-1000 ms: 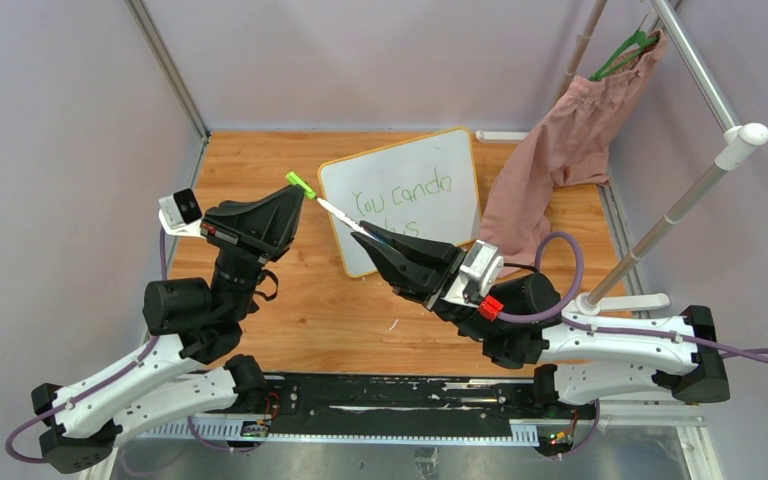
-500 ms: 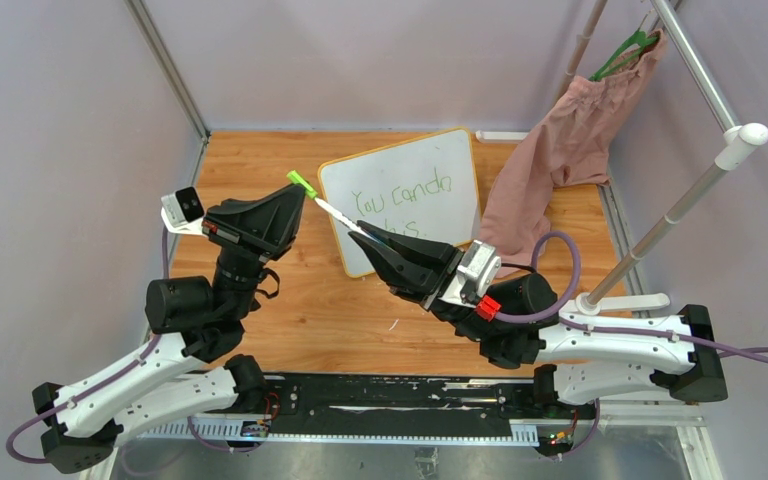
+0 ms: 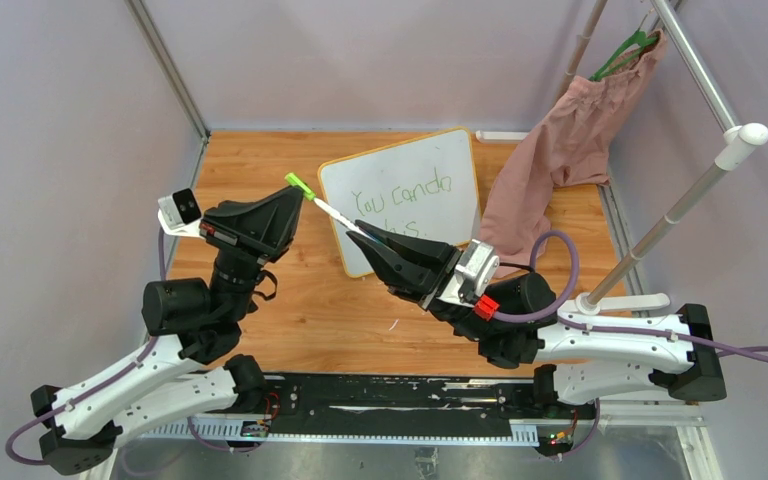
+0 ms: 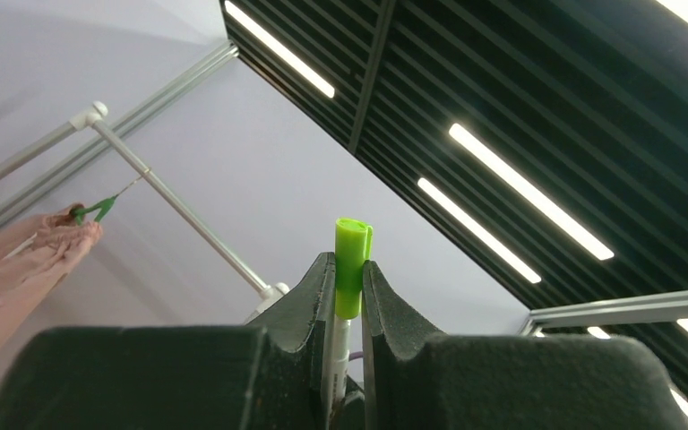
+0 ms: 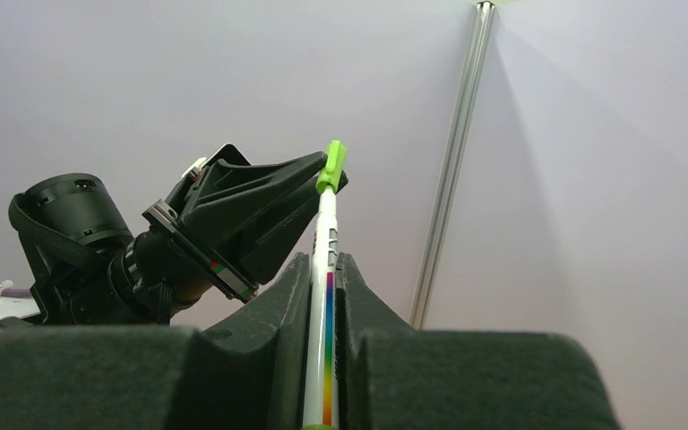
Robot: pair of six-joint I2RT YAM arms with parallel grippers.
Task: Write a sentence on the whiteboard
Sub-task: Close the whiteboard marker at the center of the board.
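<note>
The left fingers (image 4: 318, 300) are clamped on the green cap (image 4: 352, 260) of a marker (image 5: 324, 260) and the right fingers (image 5: 291, 296) pinch its white barrel, the pen slanting from 4 o'clock to 10 o'clock above the wooden surface (image 3: 260, 160). The whiteboard (image 3: 410, 160) sits at the surface's 12 o'clock, its green sentence (image 3: 403, 195) "You can do" plain, the lower word half hidden by the right arm. Lilac walls (image 3: 360, 60) close the booth; at 2 o'clock a pink garment (image 3: 550, 160) hangs from a metal rack (image 3: 700, 185).

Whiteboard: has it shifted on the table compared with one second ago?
No. The whiteboard lies at the same place and angle, judged against the back edge of the table and the pink cloth beside it.
</note>
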